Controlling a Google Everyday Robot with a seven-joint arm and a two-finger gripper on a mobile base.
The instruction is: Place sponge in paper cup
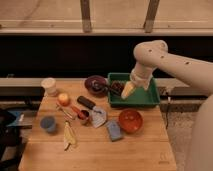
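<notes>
Sponge (114, 130), a small blue-grey block, lies flat on the wooden worktop (145, 152), well below the gripper (127, 91) in the camera view and slightly to its left, nearer the front edge. It touches nothing of the arm. Just to the sponge's right sits an orange bowl (130, 120), almost straight below the gripper.

The gripper hangs at the end of the white arm (165, 57), pointing down and leftward over the green tray (150, 95), above the tray's left half. Its pale fingers stand apart, not clamped on anything. A dark clump (116, 87) lies in the tray just left of the gripper; what it is cannot be told.

The paper cup (49, 86), cream and upright, stands far to the gripper's left at about the same height in the view, near the worktop's back left corner. Between the cup and the gripper are a dark bowl (94, 83), close to the tray's left wall, and an apple (63, 99) nearer the cup. Down and left of the gripper lie a pale grey wedge (98, 117), a dark-blue cup (48, 123) and a banana peel (69, 136).
</notes>
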